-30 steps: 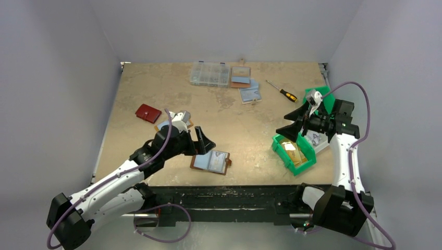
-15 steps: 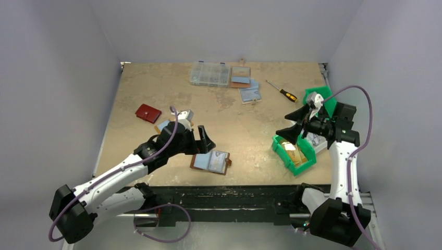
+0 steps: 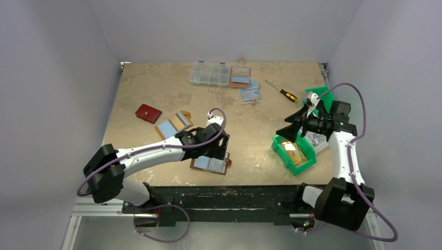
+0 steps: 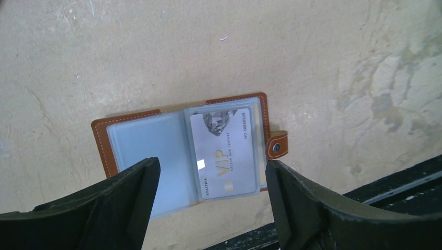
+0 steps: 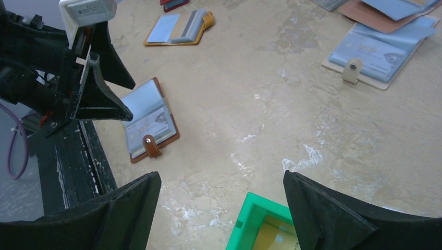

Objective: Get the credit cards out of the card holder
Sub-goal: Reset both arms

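Note:
The card holder (image 3: 211, 164) lies open near the table's front edge, brown leather with a snap tab (image 4: 277, 146) and pale clear sleeves. A silvery-grey credit card (image 4: 226, 151) marked VIP sits in its right sleeve; the left sleeve (image 4: 151, 148) looks empty. My left gripper (image 3: 216, 148) hangs just above the holder, open, its fingers straddling the card's lower end (image 4: 212, 172) without touching it. My right gripper (image 3: 292, 127) is open and empty above a green bin (image 3: 276, 143) that holds gold-orange cards (image 3: 292, 151). The right wrist view also shows the holder (image 5: 151, 122).
A dark red wallet (image 3: 148, 113) and a brown holder showing a blue card (image 3: 174, 124) lie at the left. A clear parts box (image 3: 209, 74), two more holders (image 3: 241, 77) (image 3: 250, 92) and a screwdriver (image 3: 282, 91) lie at the back. The black front rail (image 4: 333, 208) runs just below the holder.
My left arm has swung right and come over the open card holder, and its jaws have narrowed a little. The right arm has barely moved.

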`<state>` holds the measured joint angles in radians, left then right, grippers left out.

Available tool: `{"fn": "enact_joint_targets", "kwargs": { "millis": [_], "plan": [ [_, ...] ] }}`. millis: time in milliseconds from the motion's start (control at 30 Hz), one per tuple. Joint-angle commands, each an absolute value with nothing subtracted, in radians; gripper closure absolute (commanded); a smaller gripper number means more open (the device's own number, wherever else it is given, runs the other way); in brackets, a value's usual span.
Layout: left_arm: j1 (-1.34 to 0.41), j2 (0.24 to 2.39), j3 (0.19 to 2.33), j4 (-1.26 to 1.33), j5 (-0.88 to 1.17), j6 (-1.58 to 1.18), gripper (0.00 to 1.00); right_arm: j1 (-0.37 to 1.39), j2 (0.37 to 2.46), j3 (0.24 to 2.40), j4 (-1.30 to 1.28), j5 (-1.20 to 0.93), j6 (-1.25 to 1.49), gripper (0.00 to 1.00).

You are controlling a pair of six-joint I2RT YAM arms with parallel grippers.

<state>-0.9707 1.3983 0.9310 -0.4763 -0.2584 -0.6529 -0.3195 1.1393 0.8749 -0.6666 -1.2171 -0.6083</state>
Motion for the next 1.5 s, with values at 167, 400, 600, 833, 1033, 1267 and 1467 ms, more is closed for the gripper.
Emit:
{"fn": "enact_joint_targets", "kwargs": {
  "millis": [167,400,600,833,1033,1267,1467],
  "plan": [
    [-1.090,1.506,0.991,-0.581,-0.435,-0.762,0.29,-0.304,1.161,0.917,-0.706,-1.198,-0.668,0.01],
    [-1.088,1.392,0.910,-0.422,-0.359,-0.729,0.33,-0.291,1.158,0.914,-0.712,-1.184,-0.678,0.01],
    [-0.928,1.223,0.842,-0.241,-0.225,-0.689,0.17,-0.287,1.155,0.959,-0.674,-1.058,-0.617,0.01],
    [-0.574,1.047,0.909,-0.262,-0.109,-0.615,0.02,-0.287,1.136,1.107,-0.539,-0.771,-0.333,0.01],
    [-0.441,0.997,1.039,-0.400,-0.088,-0.505,0.00,-0.288,1.131,1.271,-0.482,-0.608,-0.057,0.01],
    [-0.439,0.963,1.116,-0.479,-0.047,-0.501,0.00,-0.291,1.093,1.408,-0.553,-0.733,-0.089,0.01],
    [-0.439,0.895,1.113,-0.464,-0.006,-0.532,0.00,-0.291,1.058,1.447,-0.546,-0.672,0.045,0.01]
  ]
}}
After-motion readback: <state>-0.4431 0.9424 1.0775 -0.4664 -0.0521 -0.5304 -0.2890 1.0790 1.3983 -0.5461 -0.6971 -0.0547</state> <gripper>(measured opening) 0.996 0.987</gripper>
